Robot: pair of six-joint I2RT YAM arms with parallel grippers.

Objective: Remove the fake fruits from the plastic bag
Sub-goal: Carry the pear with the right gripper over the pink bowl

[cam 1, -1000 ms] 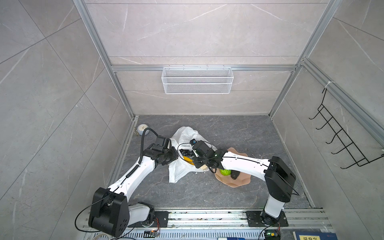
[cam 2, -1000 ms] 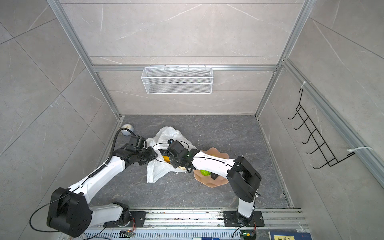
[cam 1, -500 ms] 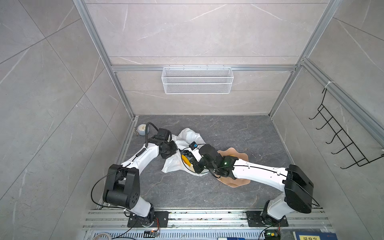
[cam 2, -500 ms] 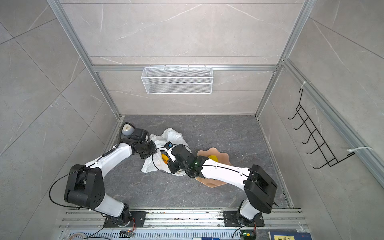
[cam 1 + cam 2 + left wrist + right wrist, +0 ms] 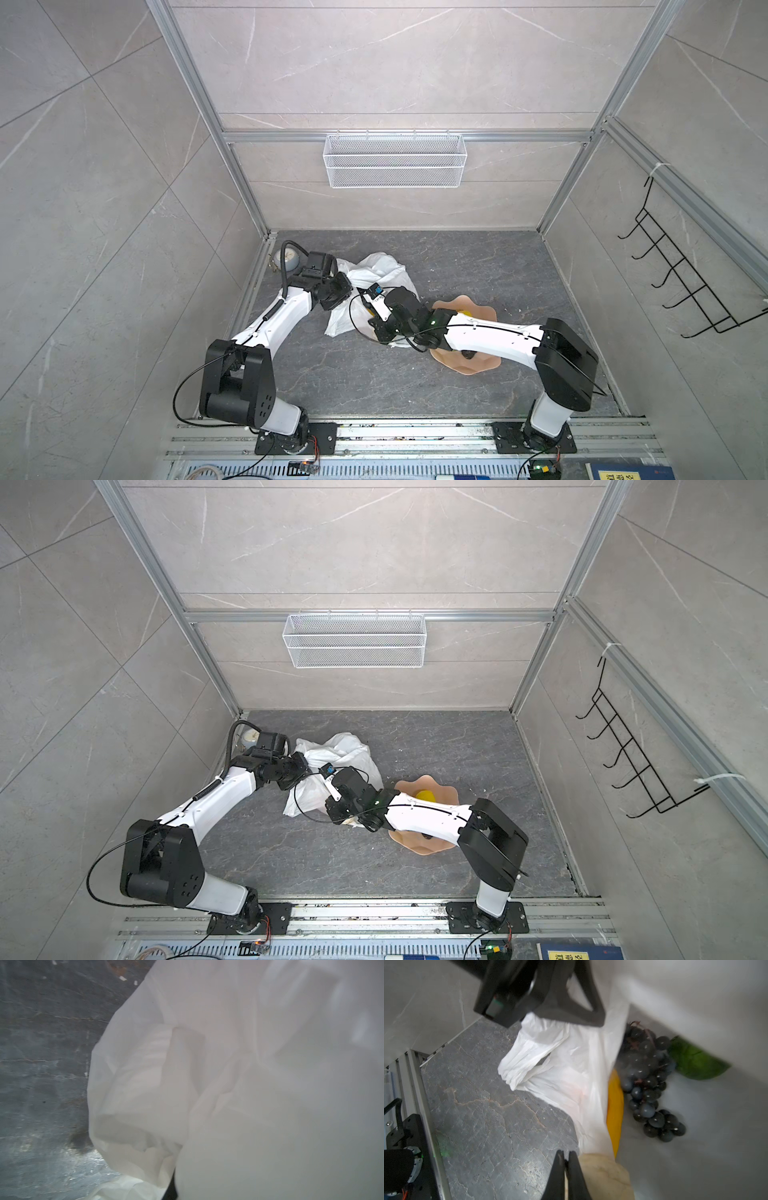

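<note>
Bag (image 5: 374,270) rim pinched by left gripper (image 5: 340,291); right gripper (image 5: 565,1164) pressed together beside pear (image 5: 604,1174). Grapes (image 5: 648,1084), banana (image 5: 615,1109) inside. Hold rim high, spread right jaws before reaching for grapes.

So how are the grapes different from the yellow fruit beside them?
The grapes are dark, the yellow fruit bright. The grapes are many little balls; the yellow fruit is one smooth long piece. The grapes show nearly whole; the bag half covers the yellow fruit. Both lie inside the bag.

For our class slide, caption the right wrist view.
Black grape bunch and yellow fruit inside the white plastic bag.
</note>
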